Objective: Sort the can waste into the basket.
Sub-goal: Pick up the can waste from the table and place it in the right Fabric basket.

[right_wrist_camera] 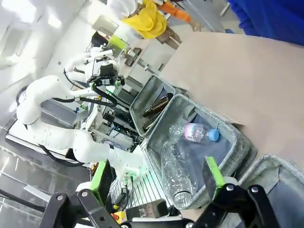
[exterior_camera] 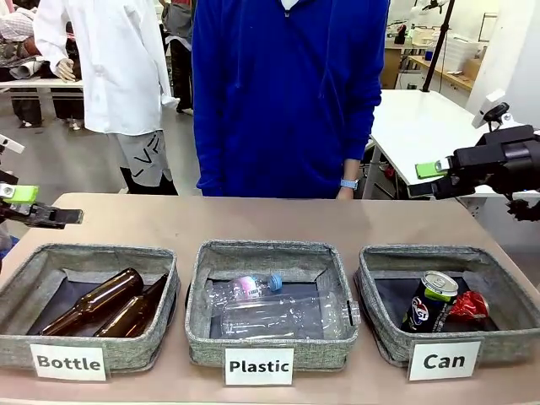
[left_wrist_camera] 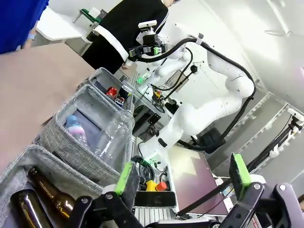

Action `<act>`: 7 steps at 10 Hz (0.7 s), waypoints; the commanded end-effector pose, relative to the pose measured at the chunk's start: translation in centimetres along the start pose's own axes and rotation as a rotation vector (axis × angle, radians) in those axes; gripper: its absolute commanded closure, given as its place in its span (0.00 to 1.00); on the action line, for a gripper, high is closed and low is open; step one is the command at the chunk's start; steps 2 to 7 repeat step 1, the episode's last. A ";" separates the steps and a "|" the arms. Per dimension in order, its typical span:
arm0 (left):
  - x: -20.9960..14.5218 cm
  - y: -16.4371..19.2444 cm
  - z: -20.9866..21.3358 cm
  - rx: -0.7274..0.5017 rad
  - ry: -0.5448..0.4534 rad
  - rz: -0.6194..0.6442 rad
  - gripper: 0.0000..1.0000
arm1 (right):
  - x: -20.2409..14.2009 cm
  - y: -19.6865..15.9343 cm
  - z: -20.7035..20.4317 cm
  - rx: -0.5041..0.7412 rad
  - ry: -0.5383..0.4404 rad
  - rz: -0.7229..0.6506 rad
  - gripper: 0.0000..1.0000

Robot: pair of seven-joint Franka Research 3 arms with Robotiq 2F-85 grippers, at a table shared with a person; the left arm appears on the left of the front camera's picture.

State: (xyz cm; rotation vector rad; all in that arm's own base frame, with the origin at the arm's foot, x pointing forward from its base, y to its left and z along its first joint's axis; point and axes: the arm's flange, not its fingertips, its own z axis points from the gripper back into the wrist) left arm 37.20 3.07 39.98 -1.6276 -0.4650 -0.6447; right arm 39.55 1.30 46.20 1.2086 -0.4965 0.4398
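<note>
three baskets are lined along the near table edge, labelled so each waste type is kept apart. two cans are counted, the dark can (exterior_camera: 429, 300) and the crushed red can (exterior_camera: 469, 306), touching, inside the can basket (exterior_camera: 377, 325); the sorting appears done. two brown bottles (exterior_camera: 105, 303) and two clear bottles (exterior_camera: 274, 305) are seen. farther back, the left gripper (exterior_camera: 34, 207) and right gripper (exterior_camera: 439, 173) are held spread and empty.
</note>
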 end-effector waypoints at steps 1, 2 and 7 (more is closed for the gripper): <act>-0.1 -0.5 -0.1 -0.008 -0.004 -0.008 0.00 | 0.1 0.1 0.1 0.007 0.002 0.022 0.00; -0.1 -0.5 -0.1 -0.008 -0.004 -0.008 0.00 | 0.1 0.1 0.1 0.007 0.002 0.022 0.00; -0.1 -0.5 -0.1 -0.008 -0.004 -0.008 0.00 | 0.1 0.1 0.1 0.007 0.002 0.022 0.00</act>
